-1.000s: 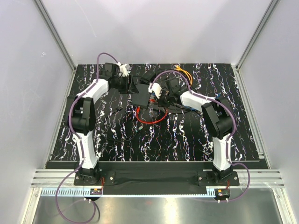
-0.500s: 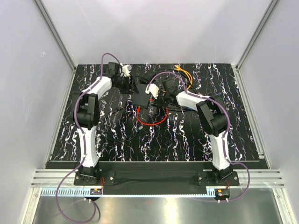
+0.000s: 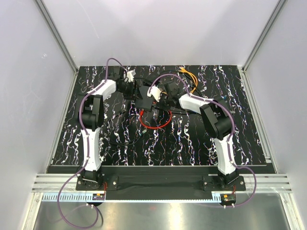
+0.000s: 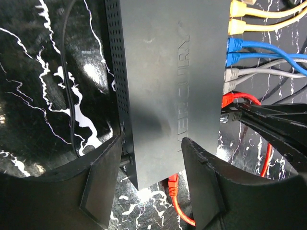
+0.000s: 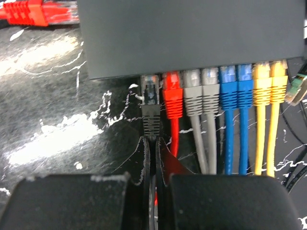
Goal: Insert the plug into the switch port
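While my left claw (image 4: 152, 172) is open over the switch (image 4: 168, 72): box far-centre on bench (image 3: 120, 139).
Plug (image 5: 150, 93): at end port (image 5: 150, 77), seemingly not seated.
Right claw (image 5: 152, 148): clenched on the plug from behind.
Remaining: final push.

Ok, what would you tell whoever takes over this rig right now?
Left claw: open over the switch.
Right claw: shut on the plug, gripped behind its black boot.
Done: plug lined up at the end port beside the red plug, tip at the mouth, clear body exposed.
Left: push it fully home, then release.
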Available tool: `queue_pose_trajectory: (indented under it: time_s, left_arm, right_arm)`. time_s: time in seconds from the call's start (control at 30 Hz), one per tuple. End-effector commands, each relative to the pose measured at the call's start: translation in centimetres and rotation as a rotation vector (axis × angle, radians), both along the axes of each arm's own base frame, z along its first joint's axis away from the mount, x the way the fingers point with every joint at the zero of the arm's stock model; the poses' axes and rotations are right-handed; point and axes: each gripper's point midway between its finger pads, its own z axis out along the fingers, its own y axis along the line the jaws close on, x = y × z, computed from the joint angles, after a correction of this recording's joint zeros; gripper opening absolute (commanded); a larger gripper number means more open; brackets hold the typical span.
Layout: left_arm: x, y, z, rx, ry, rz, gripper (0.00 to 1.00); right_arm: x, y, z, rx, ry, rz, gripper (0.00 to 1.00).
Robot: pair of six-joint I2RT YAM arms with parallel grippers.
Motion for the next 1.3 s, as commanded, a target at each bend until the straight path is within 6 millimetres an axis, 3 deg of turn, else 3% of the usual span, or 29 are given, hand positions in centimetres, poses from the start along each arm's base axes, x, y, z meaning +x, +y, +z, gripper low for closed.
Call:
queue_pose_trajectory:
  time_s: [0.0,0.23,0.57,0.8,1.03,1.27]
  left_arm:
    - [0.5,-0.7,1.2,-0.034,-0.025,-0.014,0.57]
    - [0.2,-0.7,0.5,-0.034,-0.011,-0.019,0.56]
    - [-0.1,-0.6,0.2,-0.027,0.0,-0.021,0.56]
    - [0.0,-0.6,-0.2,-0.025,0.009,-0.019,0.56]
    - [-0.3,-0.8,-0.6,-0.04,0.026,-0.025,0.55]
    - [-0.7,-1.3,-0.8,-0.057,0.036,-0.044,0.51]
  right_arm:
    - [1.1,1.8,0.9,0.029,-0.041,0.001,0.0]
    - [1.5,2.2,1.9,0.055,-0.07,-0.019,0.0]
    - [2.1,2.7,5.0,0.137,-0.132,-0.053,0.0]
    - [1.7,2.8,5.7,0.158,-0.128,-0.059,0.0]
    - [1.1,2.8,5.7,0.168,-0.109,-0.049,0.0]
    - [1.3,3.8,3.3,0.149,-0.046,-0.033,0.0]
